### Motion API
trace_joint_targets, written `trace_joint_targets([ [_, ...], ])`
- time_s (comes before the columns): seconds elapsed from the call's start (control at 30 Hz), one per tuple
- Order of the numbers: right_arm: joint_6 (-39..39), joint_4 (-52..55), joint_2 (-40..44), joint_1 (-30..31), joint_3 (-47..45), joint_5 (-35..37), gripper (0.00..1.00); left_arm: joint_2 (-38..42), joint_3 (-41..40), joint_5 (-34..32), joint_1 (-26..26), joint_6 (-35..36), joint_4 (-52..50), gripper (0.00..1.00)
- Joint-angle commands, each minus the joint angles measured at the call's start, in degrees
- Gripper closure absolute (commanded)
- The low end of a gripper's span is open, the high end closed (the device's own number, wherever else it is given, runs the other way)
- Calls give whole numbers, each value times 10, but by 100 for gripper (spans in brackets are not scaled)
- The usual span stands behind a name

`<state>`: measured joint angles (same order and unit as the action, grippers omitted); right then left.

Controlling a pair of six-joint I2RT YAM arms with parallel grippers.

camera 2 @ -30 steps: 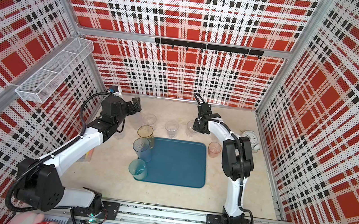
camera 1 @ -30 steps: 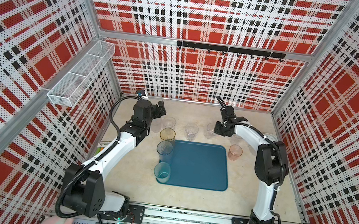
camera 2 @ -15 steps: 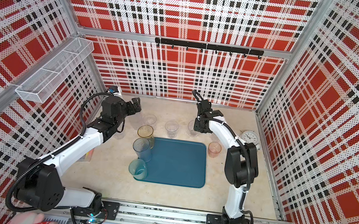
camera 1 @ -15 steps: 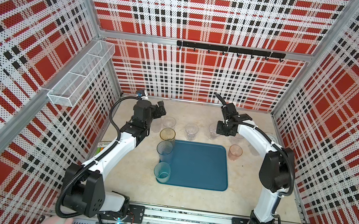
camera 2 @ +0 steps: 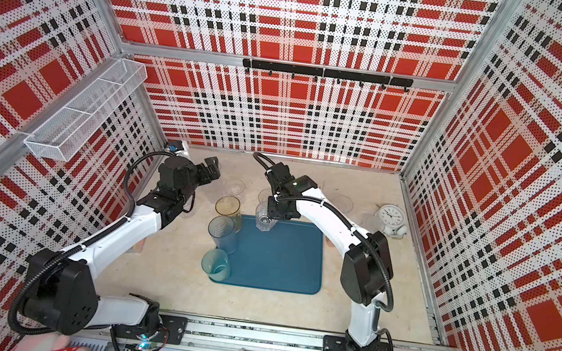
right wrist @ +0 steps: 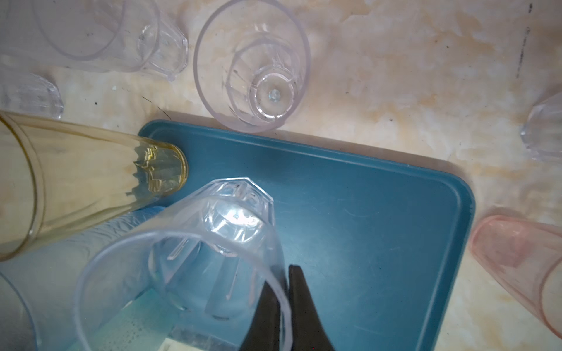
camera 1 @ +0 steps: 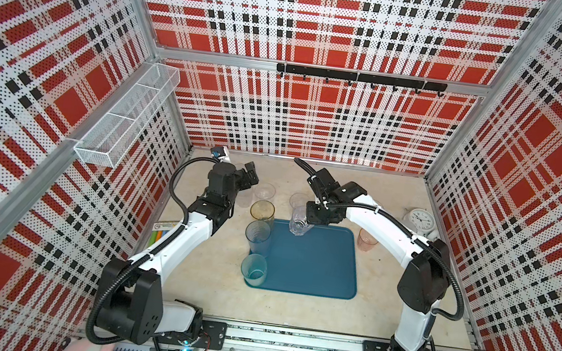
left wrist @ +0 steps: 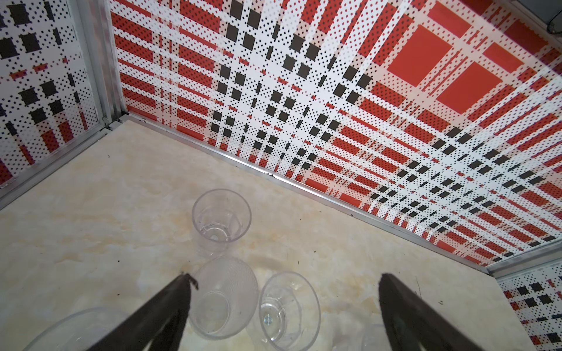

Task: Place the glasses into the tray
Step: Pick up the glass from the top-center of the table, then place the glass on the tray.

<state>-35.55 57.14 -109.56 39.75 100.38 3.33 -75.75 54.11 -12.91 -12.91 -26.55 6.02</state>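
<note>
Gripping a clear faceted glass (right wrist: 213,243) by the rim: right gripper (right wrist: 287,270) is pinched tight, with the rim wall between its fingers; glass hangs tilted over the far-left part of the tray (right wrist: 365,228), its base just beside the base of the amber glass (right wrist: 91,182); can't tell whether it touches the tray floor.

Left gripper (left wrist: 284,282) has its jaws spread wide and holds nothing; it hovers above the far-left group of clear glasses on the table (camera 1: 291,310); a textured clear glass (left wrist: 225,297) and a stemmed-looking clear glass (left wrist: 289,310) sit under the gap, untouched.

In a top view the amber one, a grey-blue glass (camera 1: 257,234) and a teal glass (camera 1: 254,268) stand upright in a row along the tray's left edge; pink glass (camera 1: 367,237) is on the table just off the tray's right side; alarm clock (camera 1: 420,218) is at far right, well apart.
</note>
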Motion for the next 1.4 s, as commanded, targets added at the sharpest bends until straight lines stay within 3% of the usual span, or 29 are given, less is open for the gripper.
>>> trace_joint_targets([
  [0.0,-29,-5,-12,7,10,-19,96,32,-16,-8,0,4,15,2],
  [0.43,-67,-67,-41,24,-19,-19,93,31,-27,7,-1,-22,11,2],
  [0.9,-78,-40,-103,35,37,7,88,19,-17,9,-6,-35,2,2],
  [1.1,-102,-63,-109,37,49,16,75,21,-18,4,-7,-35,-2,2],
  [1.37,-150,-121,-108,38,15,-17,77,14,-15,5,-8,-33,-4,2],
])
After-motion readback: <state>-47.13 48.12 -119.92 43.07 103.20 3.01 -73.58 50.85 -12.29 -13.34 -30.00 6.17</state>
